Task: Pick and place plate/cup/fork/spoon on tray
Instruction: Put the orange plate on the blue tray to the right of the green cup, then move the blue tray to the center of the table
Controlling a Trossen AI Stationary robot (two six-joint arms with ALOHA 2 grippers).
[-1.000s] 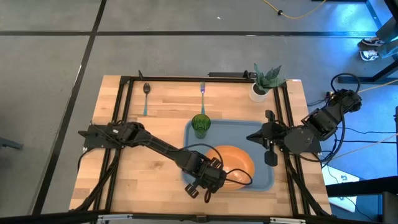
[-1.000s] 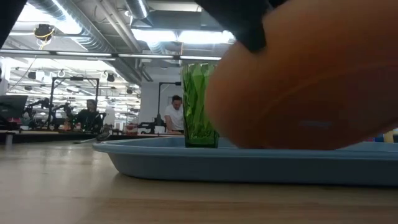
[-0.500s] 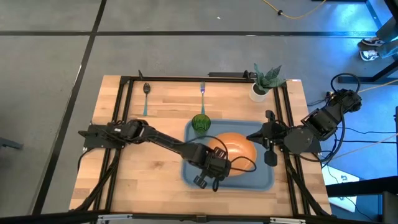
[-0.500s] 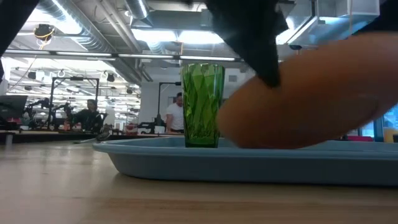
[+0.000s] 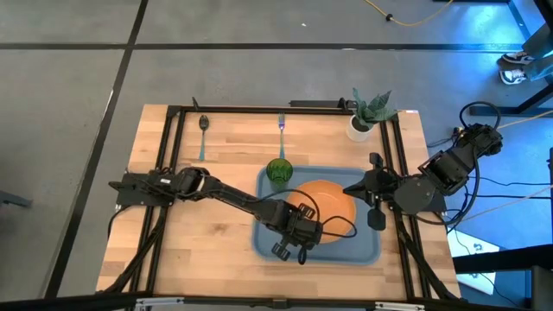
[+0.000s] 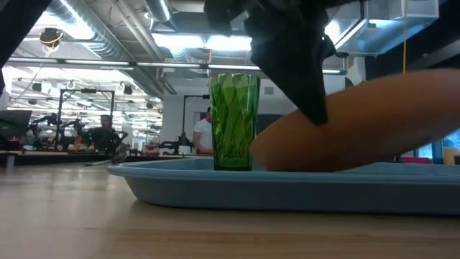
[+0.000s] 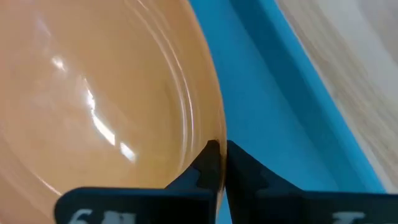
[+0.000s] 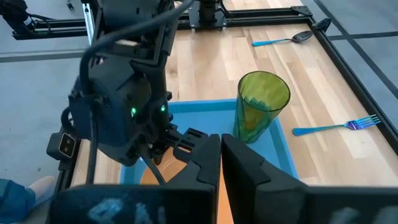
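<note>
I see the plate [image 5: 327, 200] tilted inside the tray [image 5: 363, 250], one edge resting on the tray floor. The left gripper [image 7: 217, 163] pinches the plate's rim between nearly closed fingers [image 7: 202, 168]. The cup [image 5: 278, 171] stands upright in the tray corner just beyond this gripper. The fork [image 5: 282, 130] and spoon [image 5: 203, 131] lie on the worktop [image 5: 207, 259], well apart from it. The right gripper [image 8: 221, 155] hovers with jaws nearly together, holding nothing.

The right pincer [image 8: 220, 163] shows two dark fingers nearly together. Beyond them the left arm's dark wrist housing [image 8: 124, 93] hangs over the blue-grey plastic tray [image 8: 196, 112]. A translucent green tumbler [image 8: 261, 107] stands upright in the tray. On the wooden table [image 8: 224, 56] lie a teal-handled spoon [image 8: 283, 40] and a blue-handled fork [image 8: 336, 126].
</note>
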